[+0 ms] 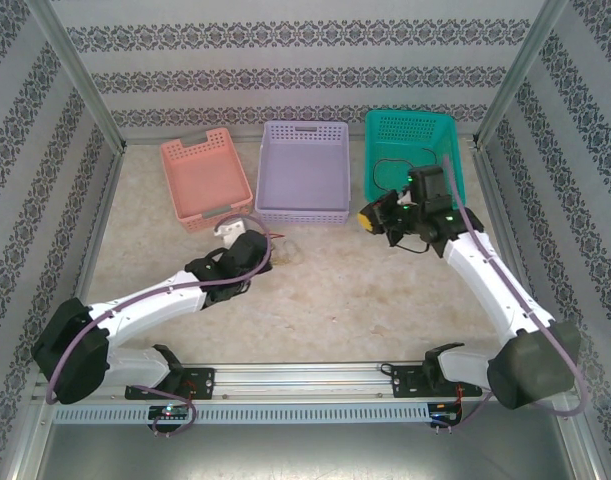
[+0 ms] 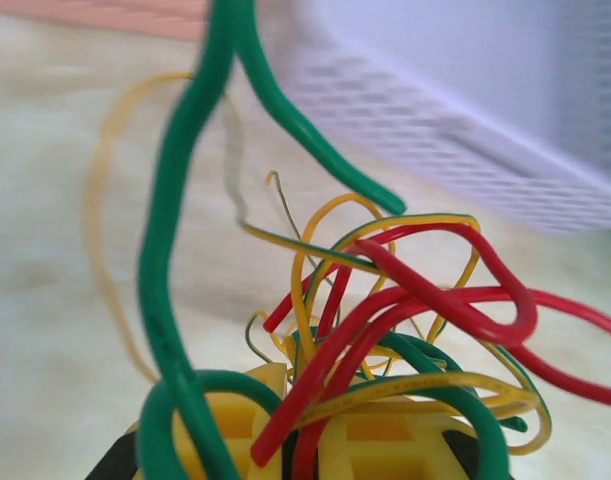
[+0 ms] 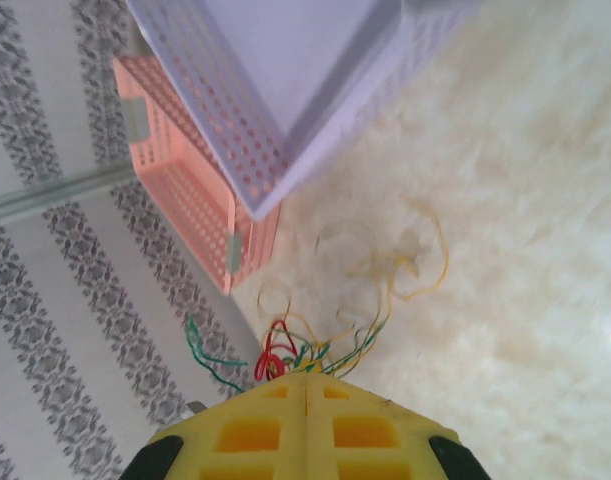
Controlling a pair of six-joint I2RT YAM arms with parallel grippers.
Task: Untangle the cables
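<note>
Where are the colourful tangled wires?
The cables are bunched above the table in the left gripper's fingertips, left of the middle, just in front of the lilac basket.

**Bright, even light; sharp from above, softer at the wrists**

Top view: soft white light falls evenly from above onto the pale table (image 1: 345, 300). Shadows are faint and short. The picture is clear, though the cables (image 1: 277, 240) are too thin to make out well.

Left wrist view: bright, with no glare. The green cable (image 2: 165, 250) nearest the lens is thick with blur. The red and yellow loops in mid-frame are sharper. The lilac basket (image 2: 465, 130) behind them is out of focus.

Right wrist view: the table looks washed out, with a white glare spot at the right edge. The right gripper (image 3: 305, 382) at the bottom edge is soft.
</note>
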